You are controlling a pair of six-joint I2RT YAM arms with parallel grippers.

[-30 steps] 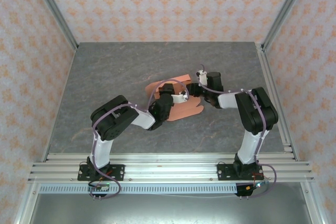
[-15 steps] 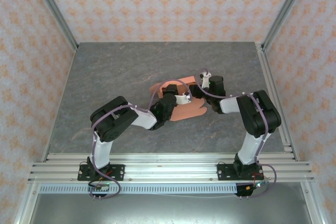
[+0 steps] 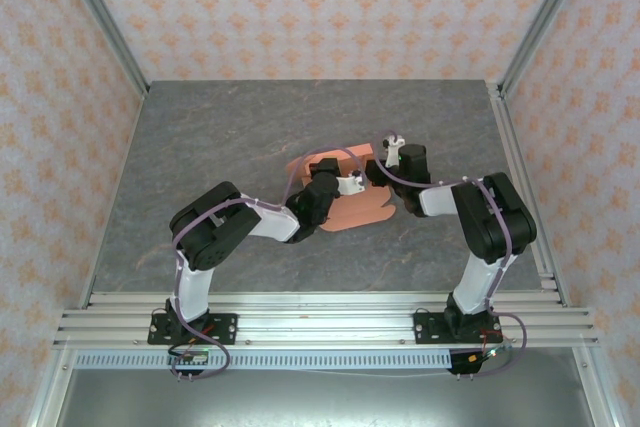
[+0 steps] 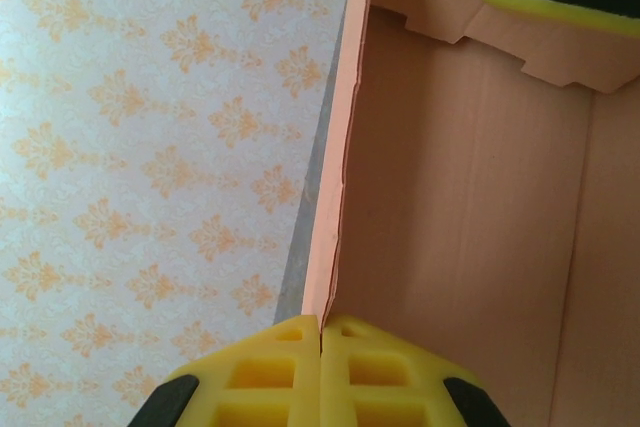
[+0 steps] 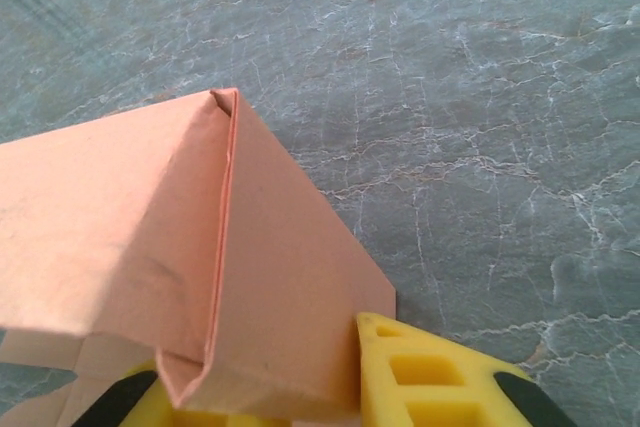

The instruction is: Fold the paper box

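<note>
At mid-table, arms bent inward, left jaws and right jaws pinching paper box [image 3: 348, 213].

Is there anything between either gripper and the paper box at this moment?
Nothing visible does. The left gripper is shut on the edge of a raised wall of the paper box, and the right gripper pinches a folded flap between its fingers; both touch the card directly.

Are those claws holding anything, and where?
The left gripper pinches the paper box by a wall's edge; the right gripper straddles a folded corner, grip unclear.
</note>
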